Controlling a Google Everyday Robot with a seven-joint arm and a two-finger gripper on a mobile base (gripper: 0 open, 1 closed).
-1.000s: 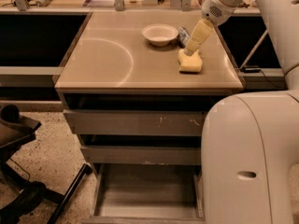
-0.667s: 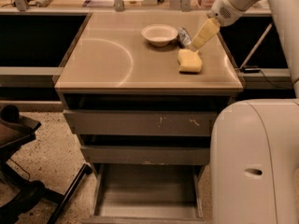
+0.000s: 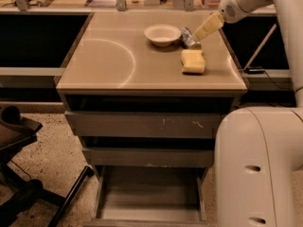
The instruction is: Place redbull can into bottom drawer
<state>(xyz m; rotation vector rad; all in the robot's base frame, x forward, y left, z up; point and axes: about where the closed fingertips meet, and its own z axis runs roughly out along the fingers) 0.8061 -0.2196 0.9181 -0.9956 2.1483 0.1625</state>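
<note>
The redbull can point(image 3: 189, 38) lies on its side on the cabinet top, just right of the white bowl point(image 3: 162, 34) and behind the yellow sponge point(image 3: 193, 61). My gripper point(image 3: 207, 28) reaches in from the upper right and hangs slanted at the can's right side, its tip close to the can's top. I cannot tell whether it touches the can. The bottom drawer point(image 3: 150, 196) is pulled out at floor level below the two upper drawers, and its grey tray shows nothing inside.
The robot's white base point(image 3: 258, 169) fills the lower right, next to the open drawer. A black office chair base point(image 3: 28, 193) stands at the lower left. Dark recessed counters flank the cabinet. A cable point(image 3: 255, 71) lies at the right.
The gripper has moved from above the sponge toward the right and back, and now sits beside the can. The can, bowl and sponge have not moved.
</note>
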